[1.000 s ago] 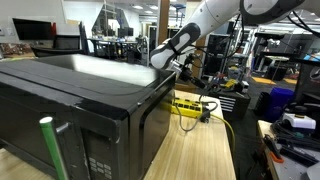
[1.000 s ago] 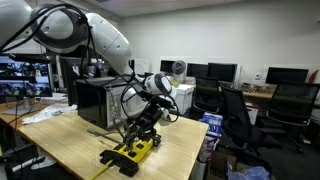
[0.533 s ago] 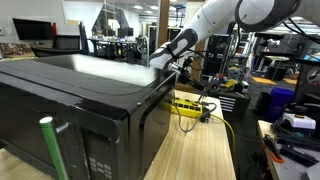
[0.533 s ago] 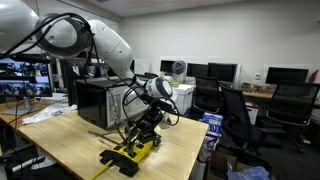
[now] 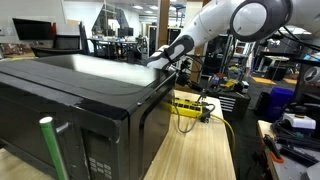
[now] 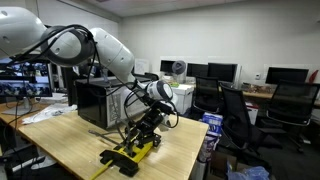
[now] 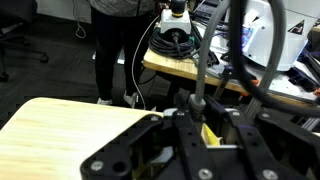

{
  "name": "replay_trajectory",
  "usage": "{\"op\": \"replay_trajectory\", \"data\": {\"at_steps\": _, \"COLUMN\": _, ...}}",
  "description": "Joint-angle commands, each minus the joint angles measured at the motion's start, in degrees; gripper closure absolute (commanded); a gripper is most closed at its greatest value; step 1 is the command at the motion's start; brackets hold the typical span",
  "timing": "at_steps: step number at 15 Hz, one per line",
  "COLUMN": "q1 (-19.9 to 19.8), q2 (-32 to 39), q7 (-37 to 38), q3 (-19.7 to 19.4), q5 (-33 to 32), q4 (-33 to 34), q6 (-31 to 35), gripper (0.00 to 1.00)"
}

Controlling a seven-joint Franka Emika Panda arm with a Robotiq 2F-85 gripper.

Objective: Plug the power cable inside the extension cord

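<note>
The extension cord, a yellow power strip (image 5: pixel 189 105), lies on the wooden table beside the black microwave. It also shows in an exterior view (image 6: pixel 138 150) and as a yellow strip below the fingers in the wrist view (image 7: pixel 212 136). My gripper (image 6: pixel 147 128) hangs just above the strip, tilted nearly sideways; it also shows in an exterior view (image 5: pixel 180 72). In the wrist view the gripper (image 7: pixel 212 118) is shut on the black plug (image 7: pixel 198 102) of the power cable, whose grey lead runs upward. Whether the plug's prongs touch a socket is hidden.
A large black microwave (image 5: pixel 80 100) fills the table's near side and stands close to the strip (image 6: pixel 98 100). Its green door handle is in front. The table edge (image 6: pixel 185 150) is close to the strip. Office chairs (image 6: pixel 235 115) and desks stand beyond.
The arm's upper links have swung a little. The gripper stays almost in the same place over the yellow strip, still holding the plug.
</note>
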Motion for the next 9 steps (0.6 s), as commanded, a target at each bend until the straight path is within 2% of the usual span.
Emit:
{"op": "replay_trajectory", "data": {"at_steps": 1, "q1": -0.8, "q2": 1.8, "q7": -1.1, "q3": 0.7, "q5": 0.0, "q4": 3.5, "q6": -2.9, "gripper": 0.95}}
{"op": "replay_trajectory", "data": {"at_steps": 9, "q1": -0.6, "q2": 4.5, "q7": -1.3, "q3": 0.9, "q5": 0.0, "q4": 8.1, "q6": -4.7, "gripper": 0.95}}
